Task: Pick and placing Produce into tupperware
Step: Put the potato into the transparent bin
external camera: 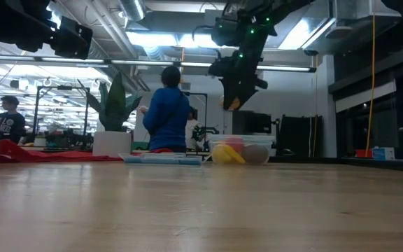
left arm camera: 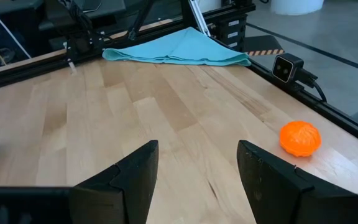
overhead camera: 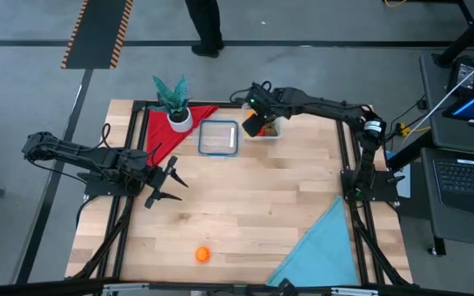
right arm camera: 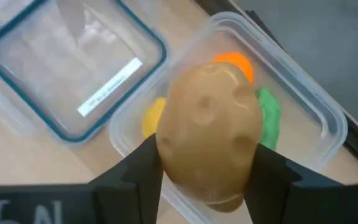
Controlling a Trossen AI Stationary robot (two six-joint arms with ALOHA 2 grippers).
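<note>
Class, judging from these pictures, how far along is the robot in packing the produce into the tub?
Done: orange, yellow and green pieces already lie in the tupperware.
In hand: the right gripper holds a brown potato above the tub.
Left: one orange fruit sits on the table near the front edge; the left gripper is open and empty.

potato (right arm camera: 207,134) above tupperware (right arm camera: 303,109), lid (right arm camera: 73,68) beside
</note>
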